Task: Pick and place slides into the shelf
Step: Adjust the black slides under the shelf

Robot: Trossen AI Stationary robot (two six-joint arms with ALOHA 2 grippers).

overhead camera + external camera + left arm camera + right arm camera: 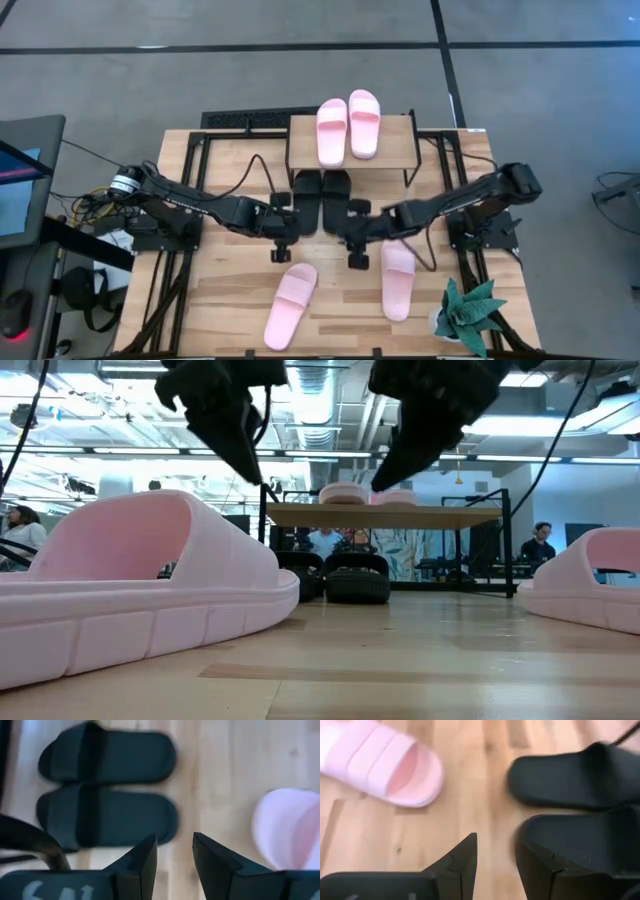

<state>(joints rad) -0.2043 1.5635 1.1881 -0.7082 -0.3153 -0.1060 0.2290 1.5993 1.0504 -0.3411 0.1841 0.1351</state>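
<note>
Hovering near black slides (322, 200) under shelf (400, 150): left gripper (172, 851), right gripper (496, 851), fingers narrowly parted, empty; pink slides (348, 125) on top.

Few markings are seen. In the left wrist view, pale characters are printed on the dark body of the left gripper (172, 855), at the picture's lower edge; they are cut off and blurred, and something like "641" is made out, though it cannot be read with certainty. No brand or label is legible on the slides, the shelf or the table, and no sign in the room behind can be read.
</note>
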